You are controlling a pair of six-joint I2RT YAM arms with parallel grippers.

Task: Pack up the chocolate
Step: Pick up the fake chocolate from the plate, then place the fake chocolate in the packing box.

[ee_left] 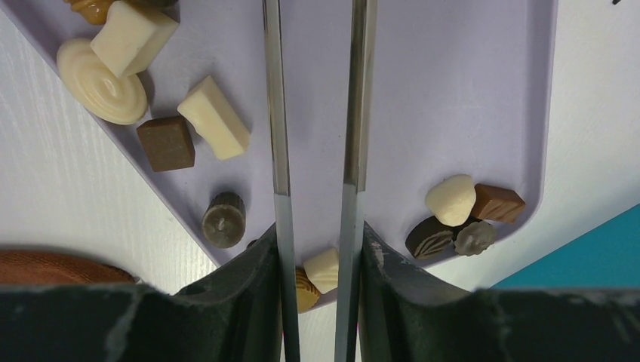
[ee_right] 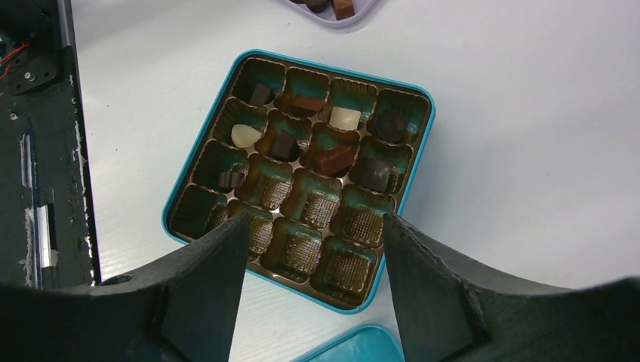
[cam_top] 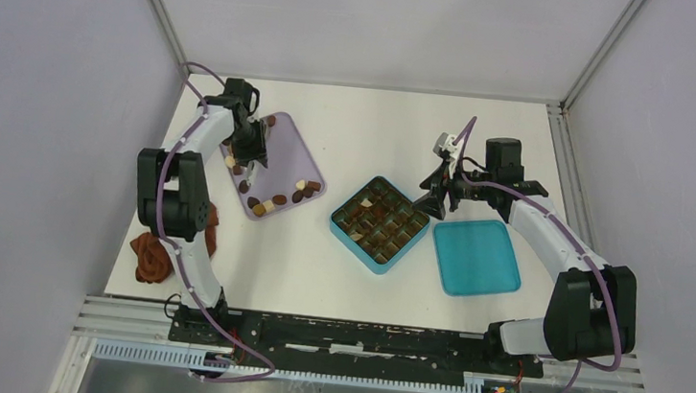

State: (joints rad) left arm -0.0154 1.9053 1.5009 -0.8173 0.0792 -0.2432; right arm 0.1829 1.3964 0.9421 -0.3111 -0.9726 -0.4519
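Top external view: the left gripper (cam_top: 250, 156) hung over the lilac tray (cam_top: 302, 152) near the worktop's (cam_top: 370, 131) far left corner. Loose chocolate (cam_top: 276, 199) lay mostly along the tray's near edge. The teal box (cam_top: 348, 236) sat at the worktop's middle, and its lid (cam_top: 476, 257) lay just beside it on the right. The right gripper (cam_top: 432, 203) hovered by the box's far right side. A reddish-brown cloth (cam_top: 153, 257) was bunched at the worktop's left edge.

Left wrist view: the two thin fingers (ee_left: 278, 113) stood a narrow gap apart above the tray (ee_left: 453, 90). Their tips ran out of the picture, so I cannot tell whether they gripped anything. Cream and brown chocolate (ee_left: 213, 118) lay on both sides of them.

Right wrist view: the right gripper (ee_right: 315, 220) was spread wide and held nothing, above the box (ee_right: 211, 162). Nine pieces of chocolate (ee_right: 332, 158) sat one to a cell.
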